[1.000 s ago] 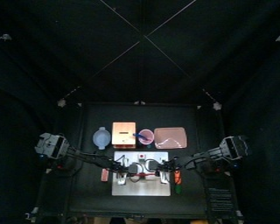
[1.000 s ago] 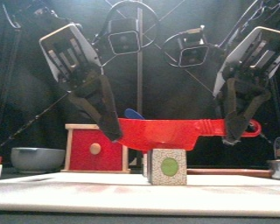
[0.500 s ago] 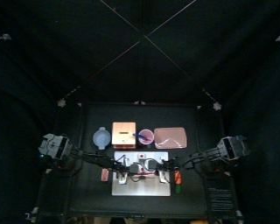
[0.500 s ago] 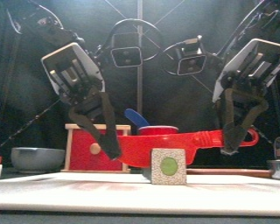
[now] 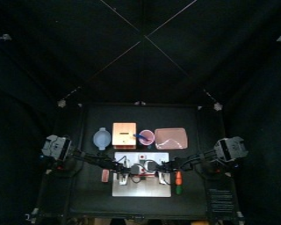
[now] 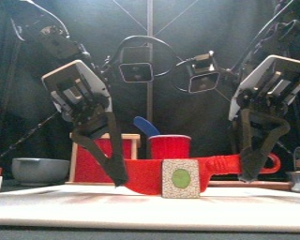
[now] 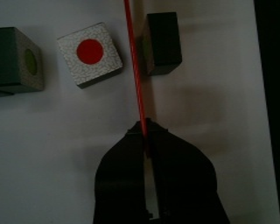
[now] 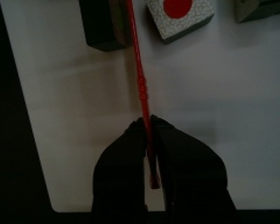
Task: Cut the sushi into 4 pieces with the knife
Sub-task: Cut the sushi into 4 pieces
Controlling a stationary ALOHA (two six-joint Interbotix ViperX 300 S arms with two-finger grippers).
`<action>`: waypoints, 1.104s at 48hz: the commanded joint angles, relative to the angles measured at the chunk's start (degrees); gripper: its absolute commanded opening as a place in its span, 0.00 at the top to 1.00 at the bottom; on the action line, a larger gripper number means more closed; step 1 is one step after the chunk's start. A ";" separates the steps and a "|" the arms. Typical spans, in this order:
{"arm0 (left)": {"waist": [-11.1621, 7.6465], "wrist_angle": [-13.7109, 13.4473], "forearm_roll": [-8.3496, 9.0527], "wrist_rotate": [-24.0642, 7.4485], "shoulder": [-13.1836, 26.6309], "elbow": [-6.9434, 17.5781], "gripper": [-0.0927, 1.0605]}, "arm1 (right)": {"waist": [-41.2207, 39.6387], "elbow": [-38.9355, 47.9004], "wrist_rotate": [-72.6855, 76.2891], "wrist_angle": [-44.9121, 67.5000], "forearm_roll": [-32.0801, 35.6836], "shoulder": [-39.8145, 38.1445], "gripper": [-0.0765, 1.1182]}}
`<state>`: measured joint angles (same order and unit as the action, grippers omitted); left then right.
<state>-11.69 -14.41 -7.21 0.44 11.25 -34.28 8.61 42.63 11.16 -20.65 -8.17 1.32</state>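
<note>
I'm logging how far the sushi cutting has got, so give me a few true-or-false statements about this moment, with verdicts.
1. The left gripper and the right gripper each grip one end of the red knife. True.
2. The sushi is one uncut roll. False: separate pieces lie on the white cutting board, among them a green-centred piece.
3. A red-centred piece lies beside the blade. True.
4. The blue knife does the cutting. False: it stands in the red cup at the back.
</note>
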 commanded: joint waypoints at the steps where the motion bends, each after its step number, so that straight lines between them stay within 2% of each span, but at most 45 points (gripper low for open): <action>1: -0.53 -0.62 0.00 -0.18 0.44 -0.53 0.66 | 0.18 0.53 0.18 -0.35 -0.35 0.26 0.81; 17: -0.44 -0.62 0.09 -0.18 0.53 -0.79 0.66 | -0.26 0.88 0.18 -0.26 -0.18 0.44 0.81; 23: 0.18 -0.70 0.35 -0.18 0.53 -0.79 0.66 | -0.26 1.05 0.18 -0.35 0.09 0.44 0.81; 30: 1.14 -0.62 1.14 -0.35 0.44 -0.79 0.66 | -0.79 1.14 0.18 -0.35 0.79 0.44 0.81; 44: 3.16 -0.70 4.22 -0.44 -0.18 -0.62 0.66 | -2.64 0.97 0.18 -0.35 2.46 0.18 0.81; 53: 3.78 -0.70 4.48 -0.53 -0.18 -0.79 0.66 | -2.99 1.05 0.18 -0.62 2.72 0.00 0.81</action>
<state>-8.17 -14.50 -3.16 0.26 11.16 -34.28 6.50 43.07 11.16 -20.57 -5.63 1.76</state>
